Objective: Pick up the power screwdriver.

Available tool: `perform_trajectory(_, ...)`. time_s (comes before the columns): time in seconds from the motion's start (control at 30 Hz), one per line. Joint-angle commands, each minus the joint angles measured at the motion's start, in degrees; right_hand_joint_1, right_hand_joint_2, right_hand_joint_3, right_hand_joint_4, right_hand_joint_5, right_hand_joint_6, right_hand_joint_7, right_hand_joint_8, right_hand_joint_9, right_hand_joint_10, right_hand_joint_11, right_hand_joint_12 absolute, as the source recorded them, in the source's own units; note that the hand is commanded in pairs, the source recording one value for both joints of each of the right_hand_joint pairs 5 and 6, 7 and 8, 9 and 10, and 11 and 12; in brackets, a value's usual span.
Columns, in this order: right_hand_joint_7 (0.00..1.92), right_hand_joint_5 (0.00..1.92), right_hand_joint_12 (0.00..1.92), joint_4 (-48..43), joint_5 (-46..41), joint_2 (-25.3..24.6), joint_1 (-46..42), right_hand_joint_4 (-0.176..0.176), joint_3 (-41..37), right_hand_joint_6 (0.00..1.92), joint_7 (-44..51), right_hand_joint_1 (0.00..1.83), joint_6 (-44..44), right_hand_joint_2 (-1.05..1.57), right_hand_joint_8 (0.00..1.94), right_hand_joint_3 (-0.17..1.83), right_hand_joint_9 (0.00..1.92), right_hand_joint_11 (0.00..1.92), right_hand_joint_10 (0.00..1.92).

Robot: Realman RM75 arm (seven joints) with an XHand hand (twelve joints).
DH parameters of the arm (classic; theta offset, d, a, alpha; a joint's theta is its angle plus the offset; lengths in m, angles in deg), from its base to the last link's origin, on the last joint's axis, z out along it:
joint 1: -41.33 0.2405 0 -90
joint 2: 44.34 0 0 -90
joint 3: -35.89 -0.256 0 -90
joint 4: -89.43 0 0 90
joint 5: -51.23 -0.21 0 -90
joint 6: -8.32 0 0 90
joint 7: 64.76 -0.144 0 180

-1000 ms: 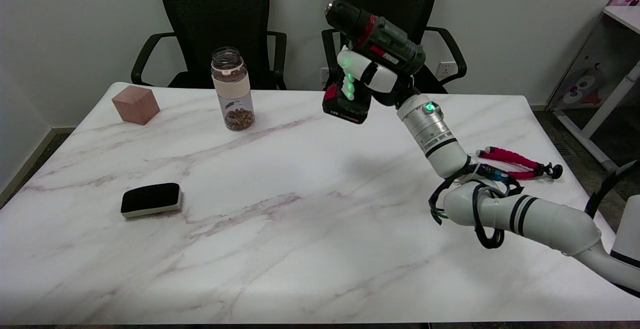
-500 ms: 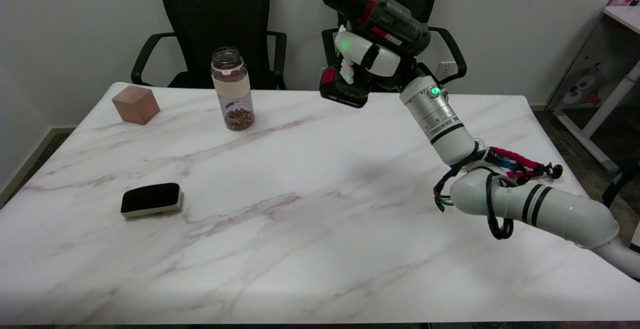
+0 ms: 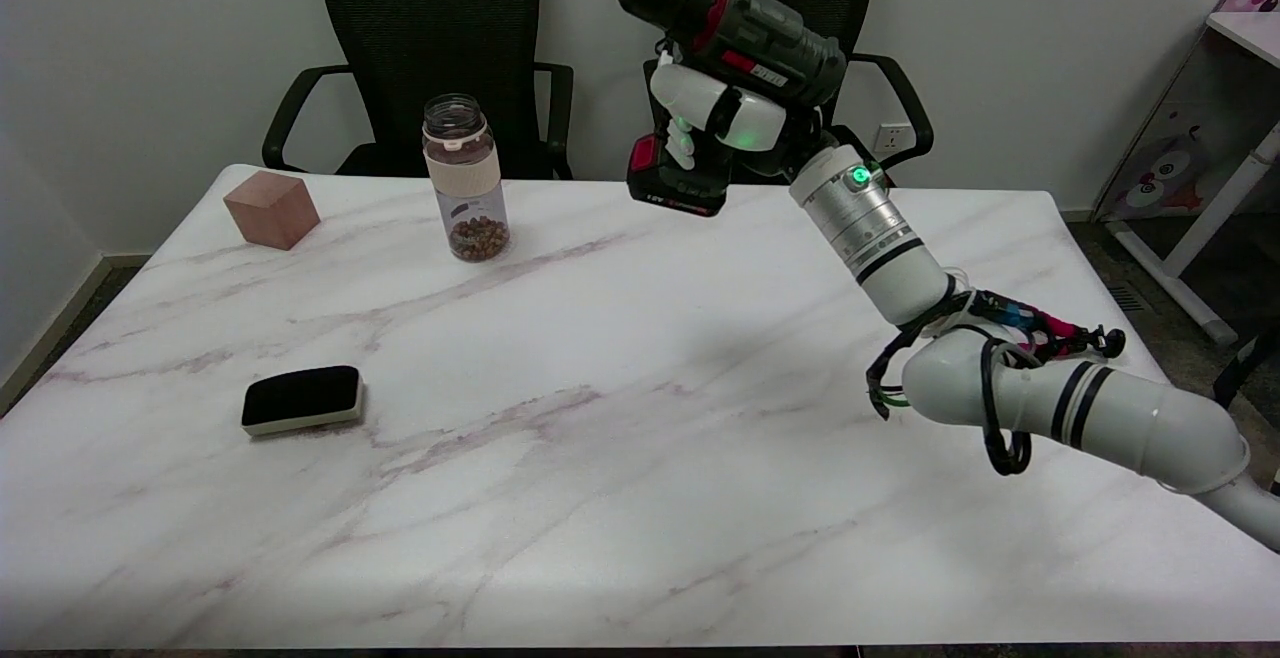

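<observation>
The power screwdriver [image 3: 735,28] is dark green and black with a red ring near its chuck and a red-and-black battery at the foot. It hangs well above the table's far edge, chuck pointing up and left. My right hand [image 3: 720,118] grips its handle, white fingers wrapped around it just under the body. The arm reaches in from the lower right.
A jar [image 3: 465,178] with brown nuts stands at the back, a pink cube [image 3: 271,209] at the far left. A black-topped eraser [image 3: 301,399] lies at the near left. A red-legged small tripod [image 3: 1060,333] lies behind my forearm. Two black chairs stand behind the marble table [image 3: 600,498].
My right hand has lifted the screwdriver higher and carried it slightly left. My elbow has swung right and now covers more of the tripod.
</observation>
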Motion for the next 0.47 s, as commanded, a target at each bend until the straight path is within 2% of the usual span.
perform_trajectory(0.03, 1.92, 1.92, 1.79, 3.28, -1.63, 0.6, -0.75, 0.176, -0.49, 1.92, 2.17, 0.93, 1.28, 0.62, 1.92, 0.72, 1.92, 1.79, 1.92)
perform_trajectory(0.47, 1.92, 1.92, 1.81, 5.66, -2.55, 0.5, -0.46, 0.175, 0.04, 1.92, 2.76, 0.91, 2.52, 0.62, 1.92, 0.68, 1.92, 1.81, 1.92)
